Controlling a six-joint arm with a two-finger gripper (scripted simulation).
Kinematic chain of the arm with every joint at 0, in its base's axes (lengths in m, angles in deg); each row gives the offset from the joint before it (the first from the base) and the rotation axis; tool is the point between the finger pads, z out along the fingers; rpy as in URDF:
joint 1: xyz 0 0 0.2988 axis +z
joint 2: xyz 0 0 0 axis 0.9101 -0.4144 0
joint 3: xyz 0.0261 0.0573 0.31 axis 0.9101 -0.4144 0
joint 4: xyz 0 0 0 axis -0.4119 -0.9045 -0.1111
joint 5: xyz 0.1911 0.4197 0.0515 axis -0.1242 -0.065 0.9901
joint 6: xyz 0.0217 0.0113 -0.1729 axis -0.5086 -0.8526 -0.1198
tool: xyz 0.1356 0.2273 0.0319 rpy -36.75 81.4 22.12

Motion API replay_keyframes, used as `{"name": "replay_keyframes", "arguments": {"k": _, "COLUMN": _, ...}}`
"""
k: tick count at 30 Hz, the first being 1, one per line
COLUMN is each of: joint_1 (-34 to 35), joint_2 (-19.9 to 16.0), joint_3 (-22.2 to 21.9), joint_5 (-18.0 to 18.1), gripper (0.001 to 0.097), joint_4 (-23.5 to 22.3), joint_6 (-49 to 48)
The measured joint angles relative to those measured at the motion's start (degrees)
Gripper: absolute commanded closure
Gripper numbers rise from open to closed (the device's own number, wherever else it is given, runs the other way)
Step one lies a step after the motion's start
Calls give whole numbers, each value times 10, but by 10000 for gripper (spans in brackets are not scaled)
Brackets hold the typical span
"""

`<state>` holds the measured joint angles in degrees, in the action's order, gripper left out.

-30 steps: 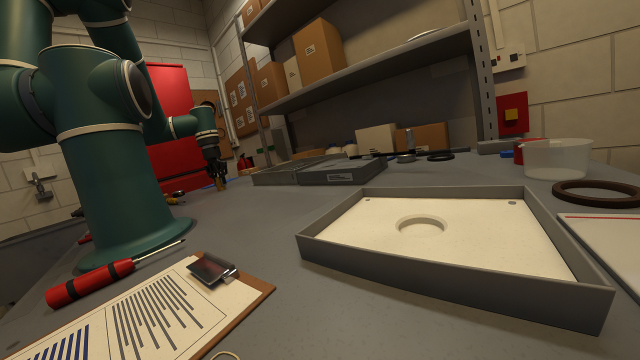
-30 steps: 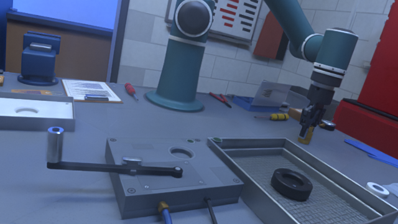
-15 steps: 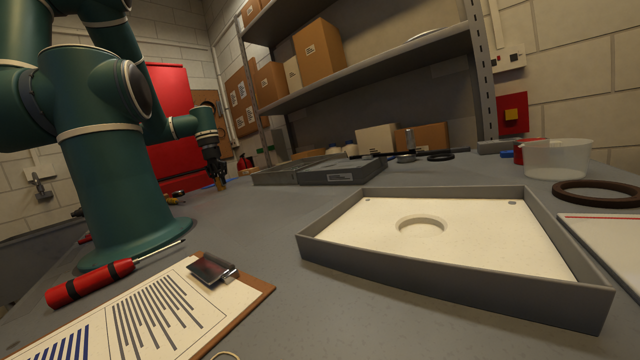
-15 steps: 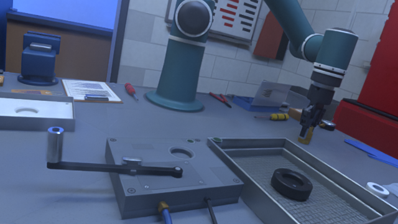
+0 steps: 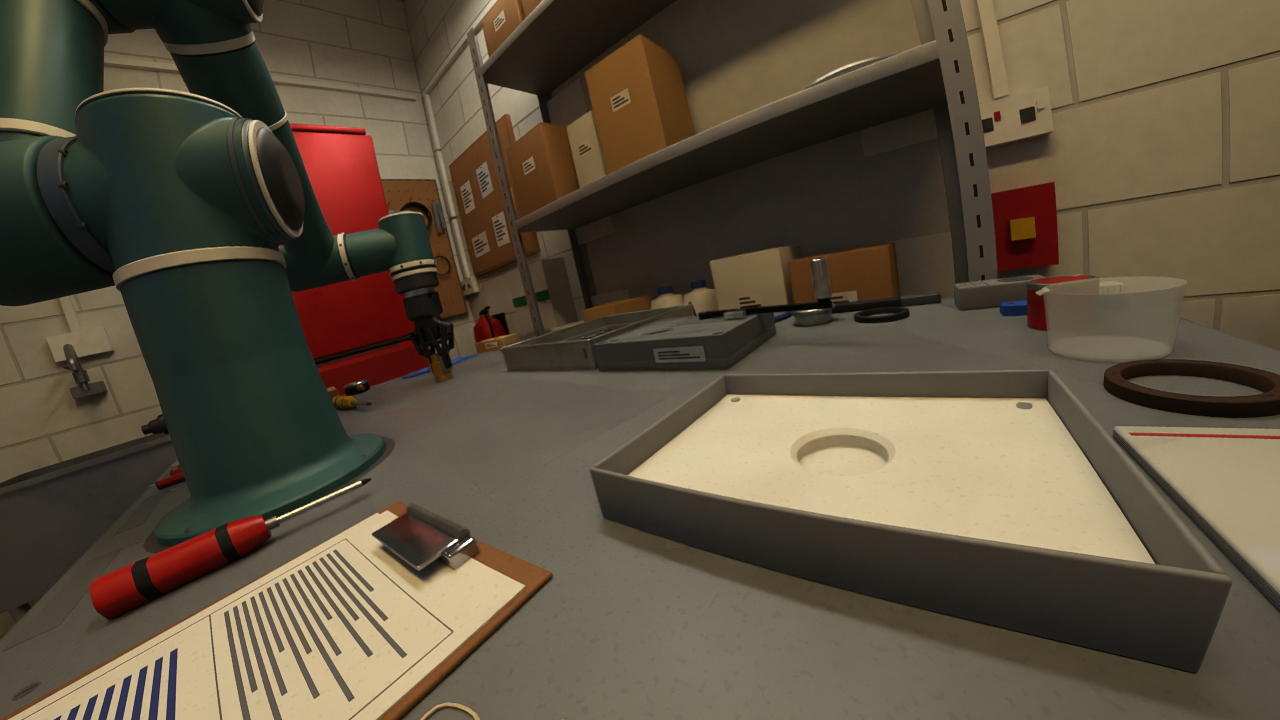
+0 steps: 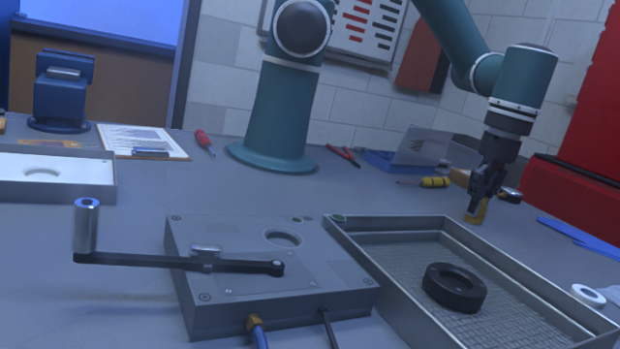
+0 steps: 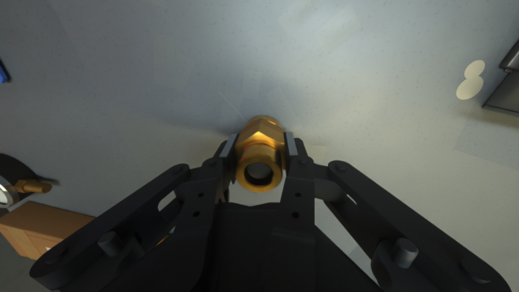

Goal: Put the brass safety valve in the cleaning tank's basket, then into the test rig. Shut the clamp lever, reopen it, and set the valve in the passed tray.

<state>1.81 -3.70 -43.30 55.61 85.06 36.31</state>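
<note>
My gripper point(image 7: 259, 145) point(image 6: 477, 206) point(image 5: 438, 356) points straight down at the bench beside the cleaning tank, and its fingers are closed around the brass safety valve point(image 7: 258, 154) point(image 6: 475, 213) point(image 5: 439, 365). I have the valve upright, standing on the bench top. The cleaning tank point(image 6: 460, 276) point(image 5: 573, 345) has a mesh basket with a black ring point(image 6: 454, 286) in it. The test rig point(image 6: 264, 266) point(image 5: 685, 340) sits next to the tank, with a round socket point(image 6: 282, 238) and its clamp lever point(image 6: 169, 259) swung out. The passed tray point(image 5: 904, 484) point(image 6: 53, 172) has a white floor with a round recess.
A clear tub point(image 5: 1113, 315) and a dark rubber ring point(image 5: 1195, 385) lie near the passed tray. A clipboard point(image 5: 268, 618) and a red screwdriver point(image 5: 197, 555) lie by the arm's base. A yellow screwdriver point(image 6: 431, 182) and a red cabinet point(image 6: 576, 189) stand close to the gripper.
</note>
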Motion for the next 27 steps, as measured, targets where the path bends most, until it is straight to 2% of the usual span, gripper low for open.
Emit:
{"name": "replay_keyframes", "arguments": {"k": 2, "joint_1": 0, "joint_2": 0, "joint_3": 0, "joint_5": 0, "gripper": 576, "joint_4": 0, "joint_6": 0}}
{"name": "replay_keyframes", "arguments": {"k": 18, "joint_1": 0, "joint_2": 0, "joint_3": 0, "joint_5": 0, "gripper": 896, "joint_4": 0, "joint_6": 0}}
{"name": "replay_keyframes", "arguments": {"k": 27, "joint_1": 0, "joint_2": 0, "joint_3": 0, "joint_5": 0, "gripper": 901, "joint_4": 0, "joint_6": 0}}
